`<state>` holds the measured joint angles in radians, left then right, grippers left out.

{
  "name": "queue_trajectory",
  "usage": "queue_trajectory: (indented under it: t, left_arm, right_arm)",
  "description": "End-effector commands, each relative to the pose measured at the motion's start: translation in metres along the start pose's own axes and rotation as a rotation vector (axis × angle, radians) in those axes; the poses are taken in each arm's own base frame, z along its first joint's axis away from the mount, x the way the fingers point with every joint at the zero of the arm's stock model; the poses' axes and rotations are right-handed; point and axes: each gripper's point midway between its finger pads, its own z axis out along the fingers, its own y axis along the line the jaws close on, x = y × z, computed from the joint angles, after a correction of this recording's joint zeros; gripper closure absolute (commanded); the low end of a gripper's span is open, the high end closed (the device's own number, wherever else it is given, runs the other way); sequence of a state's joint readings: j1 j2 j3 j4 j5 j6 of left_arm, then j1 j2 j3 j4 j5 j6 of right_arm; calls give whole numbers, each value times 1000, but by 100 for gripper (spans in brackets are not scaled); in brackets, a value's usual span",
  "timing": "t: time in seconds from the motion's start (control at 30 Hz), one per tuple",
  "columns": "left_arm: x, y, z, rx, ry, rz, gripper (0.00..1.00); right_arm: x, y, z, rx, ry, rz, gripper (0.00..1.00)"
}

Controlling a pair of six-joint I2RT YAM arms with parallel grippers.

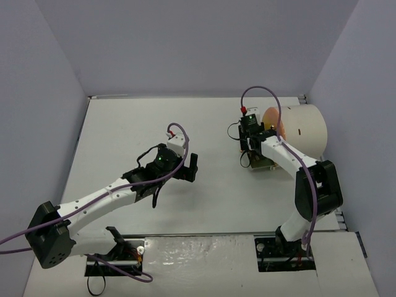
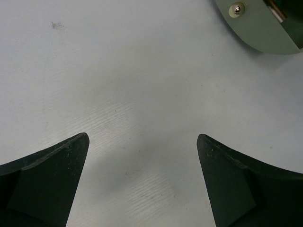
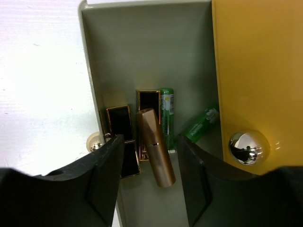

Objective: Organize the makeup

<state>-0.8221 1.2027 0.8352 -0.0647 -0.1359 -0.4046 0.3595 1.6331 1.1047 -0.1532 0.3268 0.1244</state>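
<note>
left gripper: wide open, empty, over the matte white desk
right gripper: part open above the drawer, 1 finger on each side of the rose tube, no grip
rose tube: metallic, faceted, tilted in the drawer
lipsticks: 2, square black cases with gold edges, left of the tube
green tubes: 2, round, glossy, on its right
orange panel: smooth, with a chrome ball knob

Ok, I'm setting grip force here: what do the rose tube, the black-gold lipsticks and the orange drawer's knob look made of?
The rose tube looks like metal or metallised plastic, satin: soft even sheen, thin seam line. The black-gold lipsticks: probably glossy black plastic with shiny gold trim at the edges. The knob: polished chrome, metal or plated plastic, mirror-bright with reflections in it.
</note>
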Motion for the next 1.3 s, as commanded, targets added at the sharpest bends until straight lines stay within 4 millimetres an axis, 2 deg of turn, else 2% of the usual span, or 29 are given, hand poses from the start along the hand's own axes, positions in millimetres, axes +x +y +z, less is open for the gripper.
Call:
queue_trajectory:
  t: [0.0, 0.1, 0.23, 0.27, 0.37, 0.43, 0.5, 0.57, 0.7, 0.83, 0.87, 1.0, 1.07, 1.27]
  left_arm:
    - [-20, -2, 1, 6, -57, -8, 3]
    - [-23, -4, 6, 11, -56, 1, 3]
    - [-25, -8, 19, 14, -34, 29, 3]
    - [-28, -11, 25, 18, -30, 40, 3]
    - [-43, -19, 37, 36, -36, 69, 3]
    - [-47, -26, 51, 58, -42, 83, 3]
    - [-58, -36, 68, 86, -46, 115, 3]
    - [-61, -43, 77, 113, -43, 141, 3]
    - [-75, -65, 113, 178, -41, 188, 3]
    - [-78, -80, 143, 226, -23, 218, 3]
    - [-71, -79, 154, 225, -2, 221, 3]
    - [-80, -88, 175, 261, -17, 224, 3]
    - [-76, -94, 187, 293, -13, 231, 3]
    - [-78, -107, 204, 357, -31, 246, 3]
  right_arm:
    - [-57, -3, -37, -59, -163, 74, 52]
    - [-81, -3, -67, -125, -238, 101, 47]
    - [-115, -15, -113, -166, -369, 154, 30]
    - [-128, -26, -131, -166, -422, 184, 24]
    - [-150, -62, -164, -129, -520, 260, 9]
    - [-161, -89, -180, -89, -571, 314, 2]
    - [-164, -118, -186, -40, -596, 374, 0]
    - [-163, -145, -186, -10, -605, 431, 0]
    - [-146, -203, -174, 45, -586, 575, 0]
    - [-134, -239, -153, -21, -567, 721, 0]
    - [-132, -246, -151, -74, -572, 776, 0]
    - [-128, -253, -131, -162, -564, 849, 0]
    - [-127, -249, -121, -197, -539, 848, 0]
    - [-127, -239, -96, -287, -504, 841, 0]
